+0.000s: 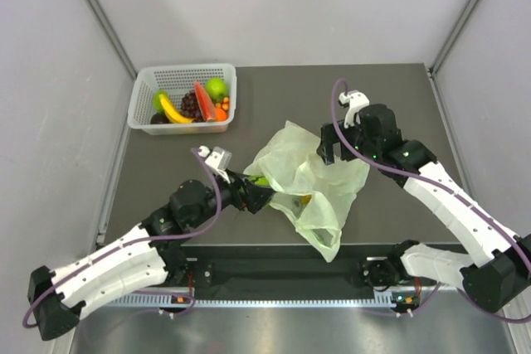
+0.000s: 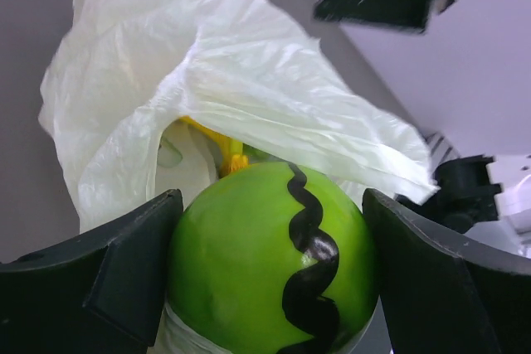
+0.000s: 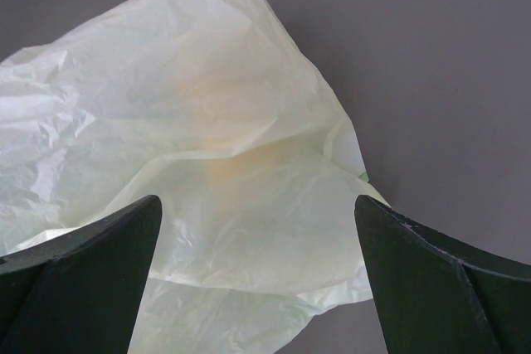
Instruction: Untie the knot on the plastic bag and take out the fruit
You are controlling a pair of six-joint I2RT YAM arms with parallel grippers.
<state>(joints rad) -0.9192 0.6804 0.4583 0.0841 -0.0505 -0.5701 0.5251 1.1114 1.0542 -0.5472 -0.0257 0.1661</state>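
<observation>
The dark grey tabletop (image 1: pixel 274 97) carries two things. A white lattice plastic basket (image 1: pixel 184 68) sits at its far left corner. The crumpled pale green plastic bag (image 1: pixel 319 188) lies around the middle, toward the near edge, well apart from the basket.

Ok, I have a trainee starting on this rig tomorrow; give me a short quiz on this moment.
1. What does the left gripper hold? A) green fruit B) banana C) nothing
2. True or false: the right gripper is shut on the plastic bag.
3. Fill in: the white basket stands at the table's far ____ corner.
Key: 1 A; 2 false, it is open; 3 left.
</observation>
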